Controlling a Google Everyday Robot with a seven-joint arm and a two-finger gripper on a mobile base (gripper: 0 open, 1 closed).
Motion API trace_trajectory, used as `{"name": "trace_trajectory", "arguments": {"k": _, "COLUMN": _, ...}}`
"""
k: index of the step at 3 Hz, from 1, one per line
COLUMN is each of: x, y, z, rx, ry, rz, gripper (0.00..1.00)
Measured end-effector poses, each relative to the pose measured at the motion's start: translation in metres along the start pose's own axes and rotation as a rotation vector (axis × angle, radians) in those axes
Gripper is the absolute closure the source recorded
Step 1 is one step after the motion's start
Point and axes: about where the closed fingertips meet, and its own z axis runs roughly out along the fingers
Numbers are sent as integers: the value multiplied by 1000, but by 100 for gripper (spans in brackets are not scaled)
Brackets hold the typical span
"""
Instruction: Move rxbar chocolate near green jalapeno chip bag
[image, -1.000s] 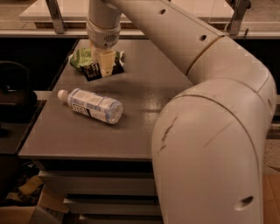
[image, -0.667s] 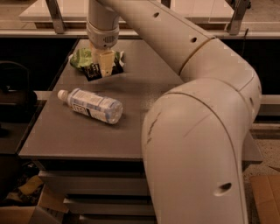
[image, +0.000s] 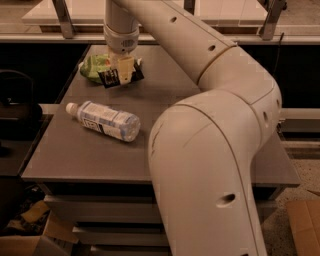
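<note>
The rxbar chocolate (image: 111, 78), a flat black bar with white lettering, is at the far left of the grey table (image: 200, 90), right beside the green jalapeno chip bag (image: 94, 68). My gripper (image: 123, 70) comes straight down from the white wrist and is opening around the middle of the bar, letting it go a little above the tabletop. The bar's ends stick out on both sides of the pale fingers (image: 125, 66). The bag's right edge is hidden behind the gripper and bar.
A clear plastic water bottle (image: 106, 120) with a white cap lies on its side in the left middle of the table. My large white arm (image: 215, 150) fills the right foreground. Cardboard boxes (image: 30, 235) lie on the floor at lower left.
The gripper and bar have shifted slightly to the right by the green bag. The elbow and upper arm have shifted in the foreground. The bottle has not moved.
</note>
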Motion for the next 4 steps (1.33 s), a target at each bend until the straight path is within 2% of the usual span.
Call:
{"name": "trace_trajectory", "arguments": {"k": 2, "x": 16, "y": -3, "z": -3, "rx": 9, "ry": 20, "rz": 23, "gripper": 12}}
{"name": "trace_trajectory", "arguments": {"k": 3, "x": 24, "y": -3, "z": -13, "rx": 10, "ry": 34, "rz": 13, "gripper": 0}}
{"name": "trace_trajectory", "arguments": {"k": 4, "x": 28, "y": -1, "z": -21, "rx": 21, "ry": 26, "rz": 7, "gripper": 0}}
